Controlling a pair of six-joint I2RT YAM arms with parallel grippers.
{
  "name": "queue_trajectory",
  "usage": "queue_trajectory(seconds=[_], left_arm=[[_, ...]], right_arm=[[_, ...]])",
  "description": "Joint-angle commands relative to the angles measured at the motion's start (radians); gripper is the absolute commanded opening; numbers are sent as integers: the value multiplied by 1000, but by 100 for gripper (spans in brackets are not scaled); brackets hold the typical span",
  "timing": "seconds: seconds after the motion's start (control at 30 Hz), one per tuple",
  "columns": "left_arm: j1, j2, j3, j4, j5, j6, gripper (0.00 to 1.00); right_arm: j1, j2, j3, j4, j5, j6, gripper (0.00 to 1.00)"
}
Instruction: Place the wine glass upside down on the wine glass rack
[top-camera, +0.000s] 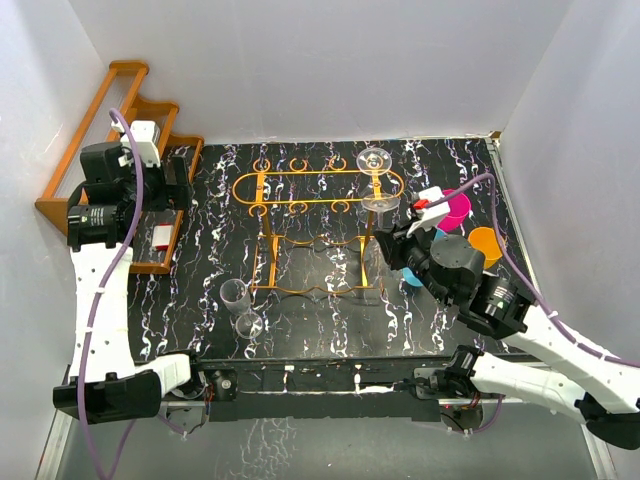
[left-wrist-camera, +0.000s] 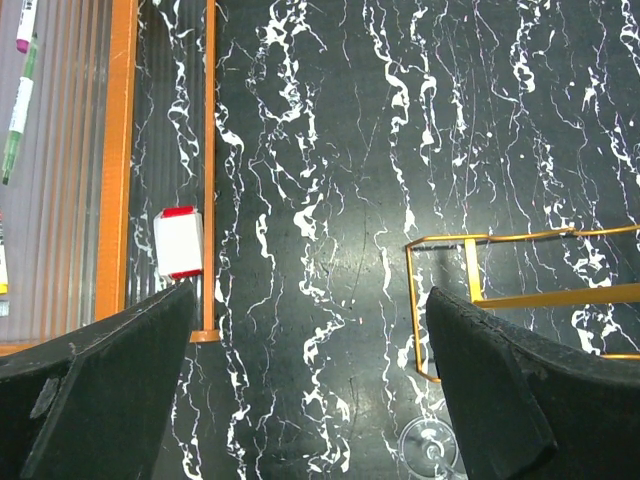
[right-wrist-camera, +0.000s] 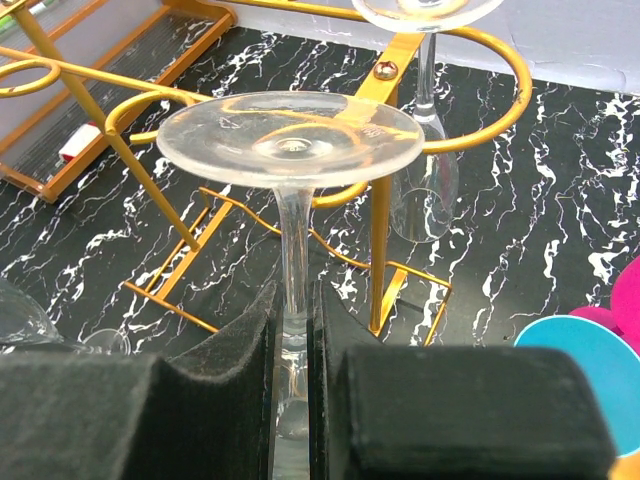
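My right gripper (top-camera: 392, 238) (right-wrist-camera: 293, 300) is shut on the stem of a clear wine glass (right-wrist-camera: 290, 140), held upside down with its round foot (top-camera: 380, 203) on top. The foot is level with the top frame of the gold wire wine glass rack (top-camera: 310, 190) (right-wrist-camera: 470, 120), near its right end. A second wine glass (top-camera: 374, 160) (right-wrist-camera: 425, 190) hangs upside down in a far right loop. A third glass (top-camera: 240, 305) lies on the table in front of the rack; its foot shows in the left wrist view (left-wrist-camera: 428, 450). My left gripper (top-camera: 180, 178) (left-wrist-camera: 310, 310) is open and empty at the table's left.
An orange slatted wooden rack (top-camera: 110, 150) (left-wrist-camera: 125, 150) stands at the left with a small white and red object (top-camera: 162, 236) (left-wrist-camera: 178, 242) on it. Pink (top-camera: 455, 212), orange (top-camera: 487, 245) and blue (top-camera: 412, 276) cups lie at the right. White walls enclose the black marbled table (top-camera: 330, 310).
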Motion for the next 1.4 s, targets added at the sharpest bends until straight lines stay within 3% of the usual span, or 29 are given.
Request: queue_trajectory(seconds=[0.0, 0.5, 0.6, 0.7, 1.07, 1.33, 1.37], left_arm=[[6, -39, -10, -15, 8, 12, 97], [6, -56, -27, -19, 16, 14, 97], [7, -56, -28, -22, 19, 17, 97], [6, -57, -32, -23, 22, 17, 97], [6, -52, -21, -46, 2, 16, 97], [6, -25, 13, -85, -118, 23, 97], [7, -16, 20, -98, -124, 27, 97]], right_arm=[[1, 4, -6, 126, 40, 17, 8], [1, 44, -33, 140, 103, 71, 9], [1, 22, -39, 138, 117, 77, 36], [1, -12, -53, 137, 129, 80, 52], [1, -79, -11, -81, 97, 178, 72], [1, -149, 49, -293, 125, 265, 88], [0, -148, 66, -325, 127, 269, 94]])
